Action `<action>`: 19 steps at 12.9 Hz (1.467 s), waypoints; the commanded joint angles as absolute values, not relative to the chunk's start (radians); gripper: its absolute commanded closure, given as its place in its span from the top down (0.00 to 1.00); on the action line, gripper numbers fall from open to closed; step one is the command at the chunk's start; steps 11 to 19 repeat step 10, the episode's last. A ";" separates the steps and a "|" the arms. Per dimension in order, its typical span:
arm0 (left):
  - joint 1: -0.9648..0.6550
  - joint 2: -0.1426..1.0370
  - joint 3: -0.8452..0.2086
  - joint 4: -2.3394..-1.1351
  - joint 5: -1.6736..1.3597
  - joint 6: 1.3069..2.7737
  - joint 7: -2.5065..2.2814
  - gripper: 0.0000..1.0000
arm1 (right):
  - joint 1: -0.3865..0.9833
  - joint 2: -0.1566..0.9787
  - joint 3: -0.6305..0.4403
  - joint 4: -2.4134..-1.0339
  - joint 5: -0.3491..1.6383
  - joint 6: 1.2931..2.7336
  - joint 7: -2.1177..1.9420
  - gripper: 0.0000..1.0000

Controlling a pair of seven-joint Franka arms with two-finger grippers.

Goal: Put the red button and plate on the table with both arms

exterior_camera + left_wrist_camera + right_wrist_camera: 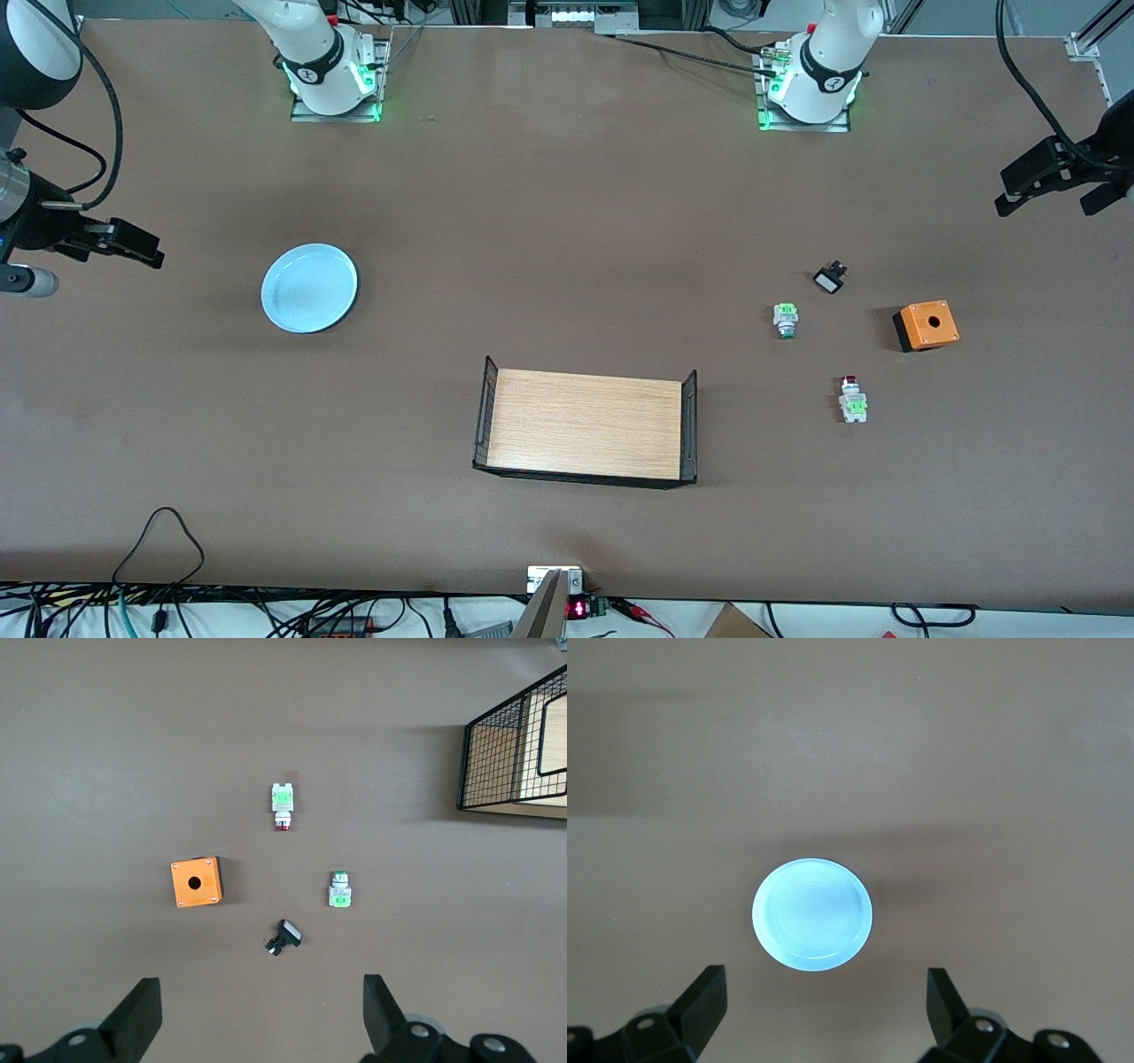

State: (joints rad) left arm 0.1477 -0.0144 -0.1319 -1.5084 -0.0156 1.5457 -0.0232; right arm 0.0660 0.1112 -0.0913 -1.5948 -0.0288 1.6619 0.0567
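Observation:
The pale blue plate (pixel 309 288) lies flat on the brown table (pixel 567 221) toward the right arm's end; it also shows in the right wrist view (pixel 812 913). The red button (pixel 852 399) lies on its side on the table toward the left arm's end, and shows in the left wrist view (pixel 283 805). My right gripper (pixel 133 248) (pixel 824 979) is open and empty, up in the air beside the plate at the table's end. My left gripper (pixel 1050 206) (pixel 261 992) is open and empty, up over the table's other end.
A green-capped switch (pixel 785 320), a small black-and-white part (pixel 830 278) and an orange box with a hole (pixel 926 325) lie near the red button. A wooden tray with black mesh ends (pixel 587 428) stands mid-table, nearer the front camera.

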 commanded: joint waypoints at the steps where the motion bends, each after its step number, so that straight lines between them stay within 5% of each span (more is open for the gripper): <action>1: 0.163 -0.017 -0.143 -1.503 -0.034 1.528 0.003 1.00 | 0.064 0.092 -0.098 -1.609 -0.035 1.657 0.040 1.00; 19: 0.117 -0.018 -0.095 -1.505 -0.034 1.528 0.012 1.00 | 0.058 0.091 -0.101 -1.563 -0.026 1.611 0.009 1.00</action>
